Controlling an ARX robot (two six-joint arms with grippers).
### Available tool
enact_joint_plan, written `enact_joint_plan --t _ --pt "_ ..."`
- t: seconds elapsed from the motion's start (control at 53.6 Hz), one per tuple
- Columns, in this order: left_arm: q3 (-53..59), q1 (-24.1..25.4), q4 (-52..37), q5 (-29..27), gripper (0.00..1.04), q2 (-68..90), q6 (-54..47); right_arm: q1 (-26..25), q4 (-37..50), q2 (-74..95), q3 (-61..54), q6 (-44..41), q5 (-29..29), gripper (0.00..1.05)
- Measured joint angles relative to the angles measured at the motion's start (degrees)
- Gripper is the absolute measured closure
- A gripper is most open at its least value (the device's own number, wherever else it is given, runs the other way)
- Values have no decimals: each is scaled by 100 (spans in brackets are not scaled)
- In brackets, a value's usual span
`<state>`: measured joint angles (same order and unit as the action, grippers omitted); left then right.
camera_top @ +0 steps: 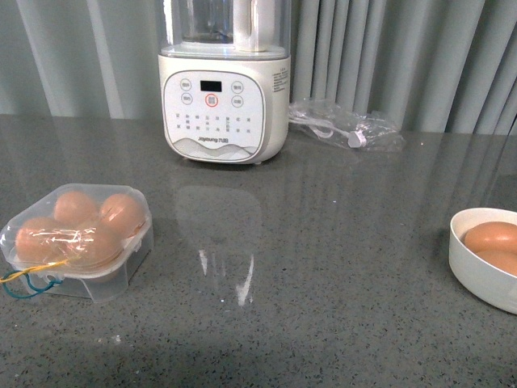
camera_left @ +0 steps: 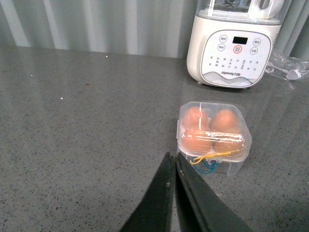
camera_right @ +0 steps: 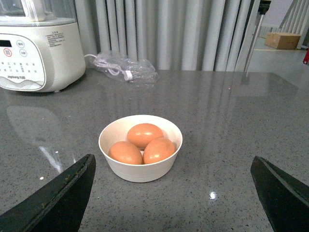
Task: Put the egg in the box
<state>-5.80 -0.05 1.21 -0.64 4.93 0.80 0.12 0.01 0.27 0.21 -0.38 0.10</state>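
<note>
Your right tool (camera_right: 171,193) hangs with its fingers spread wide and nothing between them, facing the white bowl (camera_right: 140,166) on the worktop (camera_top: 339,242). Three orange-brown eggs lie in that bowl; the uppermost egg (camera_right: 144,135) rests against the other two and looks the easiest to take. Come down over it with the fingers on either flank of its long side, clear of the bowl's rim and of its neighbours, and close gently: the shell is smooth and will slip or crack if squeezed hard.

Your left tool (camera_left: 175,162) has its fingers pressed together, holding nothing, and sits just short of the box (camera_left: 213,137), near the blue-yellow cord loop (camera_left: 207,163).

Check the box before you carry anything across. It stands well apart from the bowl, on the far left of the worktop, in front of the white appliance (camera_top: 224,97). Its clear lid appears to lie over the cells, and all four seem to hold eggs already. If so, there is no free cell, and the lid would have to be lifted first.
</note>
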Motion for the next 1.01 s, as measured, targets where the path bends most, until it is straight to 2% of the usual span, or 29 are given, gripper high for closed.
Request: enact_joint_plan --t 0.019,0.858,1.008 --pt "22 0 -7 9 102 -15 0 0 0 0 0 0 -2 7" --pt "417 -2 -103 50 101 -474 -42 0 -2 0 0 0 -2 7" --pt "417 -2 -103 52 75 -474 -42 0 -2 0 0 0 -2 7"
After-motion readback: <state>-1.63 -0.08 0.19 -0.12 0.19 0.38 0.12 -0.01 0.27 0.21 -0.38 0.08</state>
